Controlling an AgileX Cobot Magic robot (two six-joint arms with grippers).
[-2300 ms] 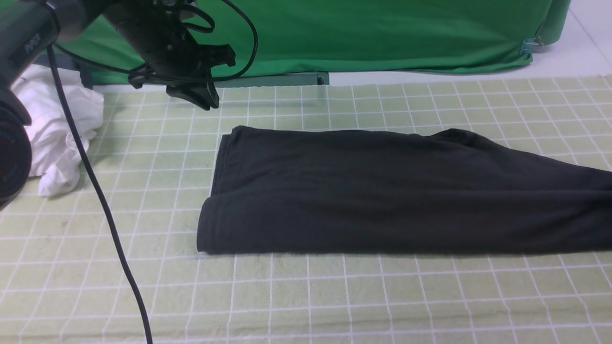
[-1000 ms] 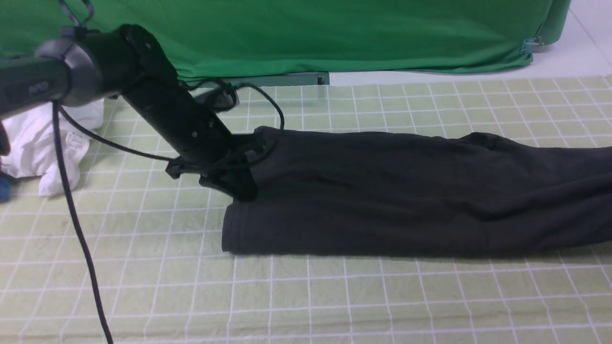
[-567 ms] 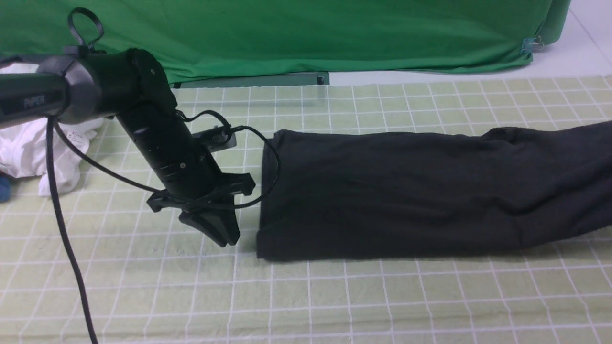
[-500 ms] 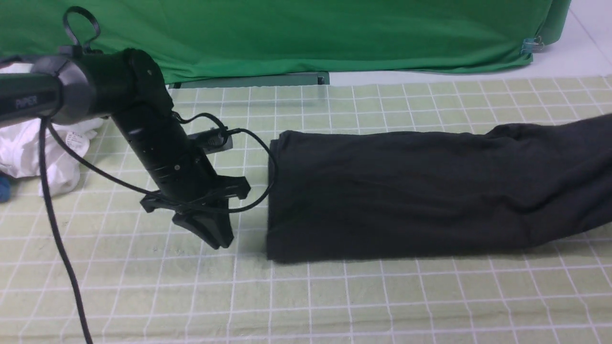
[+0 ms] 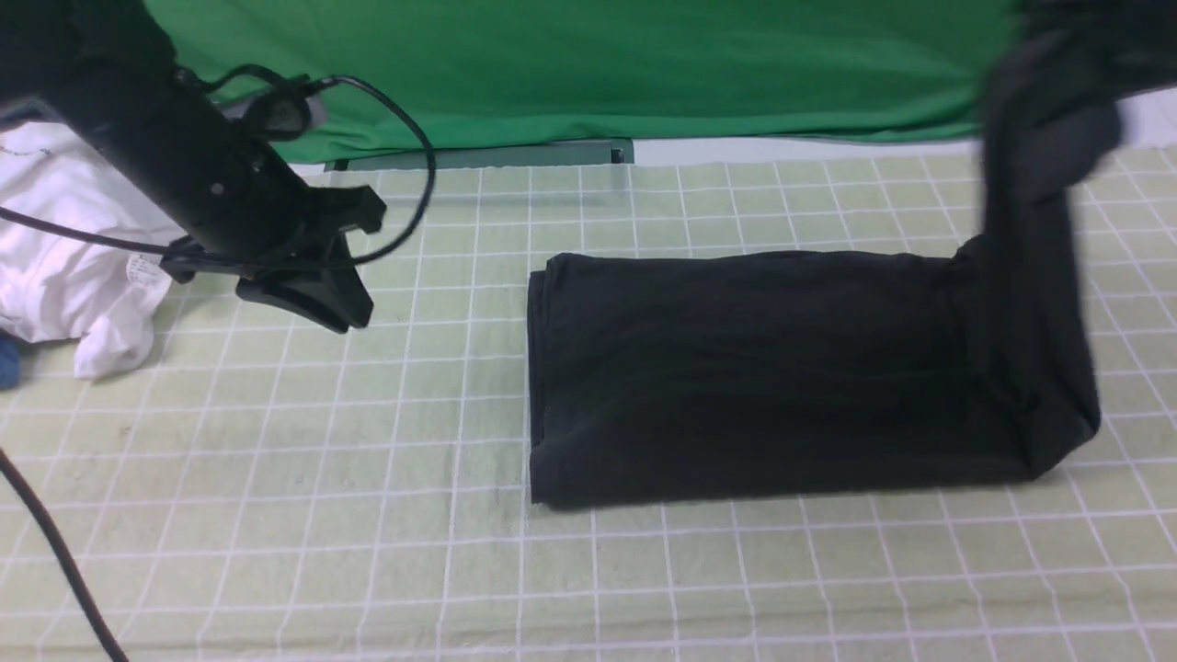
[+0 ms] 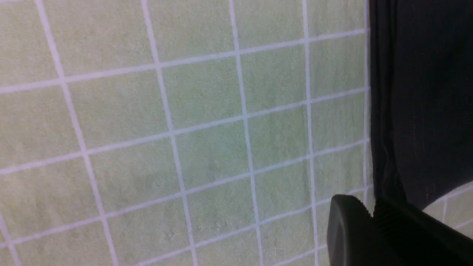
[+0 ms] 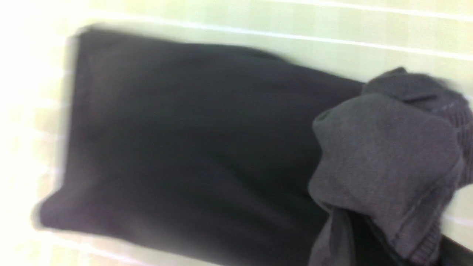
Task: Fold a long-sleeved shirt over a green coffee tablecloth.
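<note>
The long-sleeved shirt (image 5: pixel 763 377) is a black folded strip lying across the green coffee tablecloth (image 5: pixel 368 515), a pale yellow-green cloth with a white grid. The shirt's right end (image 5: pixel 1034 230) is lifted high off the cloth. It hangs bunched from my right gripper (image 5: pixel 1071 69), which is shut on it and mostly covered by fabric. The right wrist view shows that grey-black bunch (image 7: pixel 388 159) over the flat part (image 7: pixel 184 147). My left gripper (image 5: pixel 317 303) hovers left of the shirt, shut and holding nothing. Its fingers (image 6: pixel 351 232) are pressed together beside the shirt's edge (image 6: pixel 421 92). No logo shows.
A crumpled white garment with a label tag (image 5: pixel 83 267) lies at the left edge. A plain deep-green backdrop (image 5: pixel 598 74) hangs behind the table. The left arm's black cable (image 5: pixel 55 552) trails across the front left.
The shirt slid to the right. Its right end then rose off the cloth in the right gripper. The left gripper came down by the shirt's left edge, then drew back up and left.
</note>
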